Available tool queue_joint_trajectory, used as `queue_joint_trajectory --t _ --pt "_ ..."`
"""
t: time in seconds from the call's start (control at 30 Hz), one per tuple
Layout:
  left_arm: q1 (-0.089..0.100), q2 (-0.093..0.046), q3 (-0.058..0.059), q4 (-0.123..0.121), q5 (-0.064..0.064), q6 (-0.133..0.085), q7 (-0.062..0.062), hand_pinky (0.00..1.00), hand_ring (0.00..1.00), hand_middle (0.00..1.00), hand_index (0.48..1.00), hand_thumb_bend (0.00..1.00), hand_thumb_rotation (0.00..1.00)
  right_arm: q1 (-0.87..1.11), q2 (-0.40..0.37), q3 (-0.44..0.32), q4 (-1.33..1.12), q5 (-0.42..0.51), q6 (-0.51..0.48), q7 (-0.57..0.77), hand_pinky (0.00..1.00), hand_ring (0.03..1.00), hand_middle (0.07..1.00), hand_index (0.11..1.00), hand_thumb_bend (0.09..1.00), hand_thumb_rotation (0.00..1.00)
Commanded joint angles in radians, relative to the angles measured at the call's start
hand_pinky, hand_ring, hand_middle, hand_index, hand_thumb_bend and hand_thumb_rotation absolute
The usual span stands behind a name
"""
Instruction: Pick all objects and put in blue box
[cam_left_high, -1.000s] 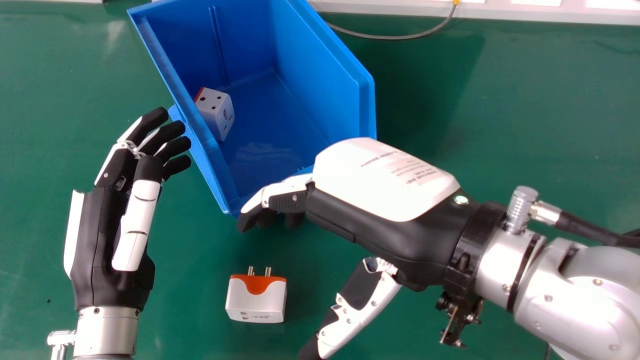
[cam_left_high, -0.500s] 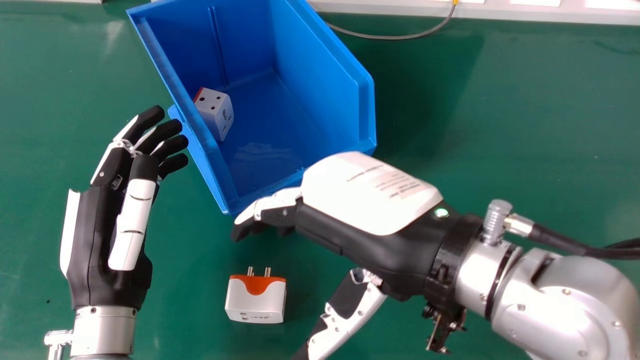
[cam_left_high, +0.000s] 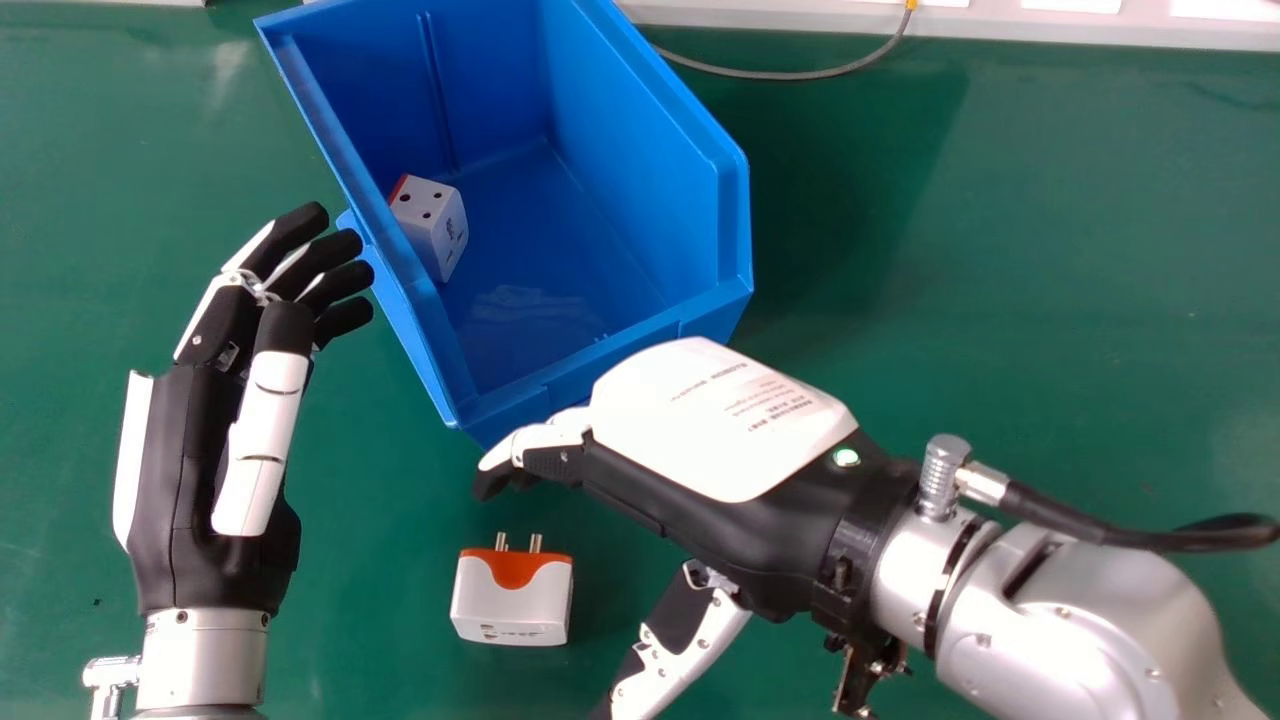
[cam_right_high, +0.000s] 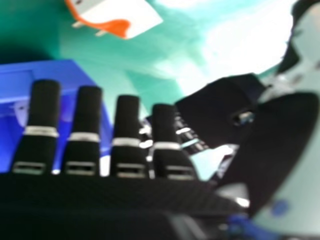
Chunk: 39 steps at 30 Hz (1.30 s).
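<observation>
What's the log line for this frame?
right hand: open, empty | loose adapter: on table | other adapter: in blue box | left hand: open, beside box

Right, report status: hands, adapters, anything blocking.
Right hand open, empty, above the loose adapter in head view. Left hand open beside blue box. One adapter boxed, one on table. Nothing seen blocking.

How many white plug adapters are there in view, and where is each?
2. One adapter is in the blue box, near its left side; the other adapter is on the green table. The right hand may hide more.
</observation>
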Motion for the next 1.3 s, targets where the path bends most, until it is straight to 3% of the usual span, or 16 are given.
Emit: queue_joint_trajectory --t 0.0,0.17,0.4,0.6,0.93,1.27 --pt "0.004 -0.001 -0.004 -0.028 0.003 -0.002 0.000 0.77 0.78 0.79 0.802 0.68 0.74 0.009 0.014 0.006 0.007 -0.024 -0.028 -0.024 0.58 0.715 0.781 0.780 0.786 0.30" --pt "0.009 -0.001 -0.007 -0.038 0.006 0.003 0.004 0.77 0.78 0.79 0.800 0.68 0.73 0.020 0.029 0.019 0.033 -0.069 -0.048 -0.020 0.57 0.715 0.782 0.787 0.795 0.28" --pt "0.012 0.000 -0.010 -0.044 -0.003 0.009 -0.001 0.77 0.78 0.80 0.800 0.68 0.73 0.039 0.048 0.025 0.077 -0.102 -0.082 -0.042 0.56 0.719 0.785 0.798 0.793 0.26" --pt "0.013 0.000 -0.010 -0.047 0.003 0.006 0.002 0.77 0.78 0.80 0.801 0.68 0.73 0.054 0.064 0.028 0.110 -0.131 -0.102 -0.071 0.56 0.722 0.791 0.809 0.786 0.25" --pt "0.011 0.002 -0.007 -0.040 -0.004 0.007 -0.001 0.77 0.78 0.80 0.801 0.67 0.73 0.097 0.098 0.037 0.157 -0.192 -0.124 -0.165 0.56 0.742 0.810 0.832 0.779 0.25" --pt "0.007 0.001 -0.003 -0.021 -0.002 -0.008 -0.004 0.77 0.78 0.80 0.800 0.67 0.73 0.137 0.133 0.059 0.200 -0.258 -0.129 -0.237 0.57 0.760 0.835 0.856 0.783 0.27"
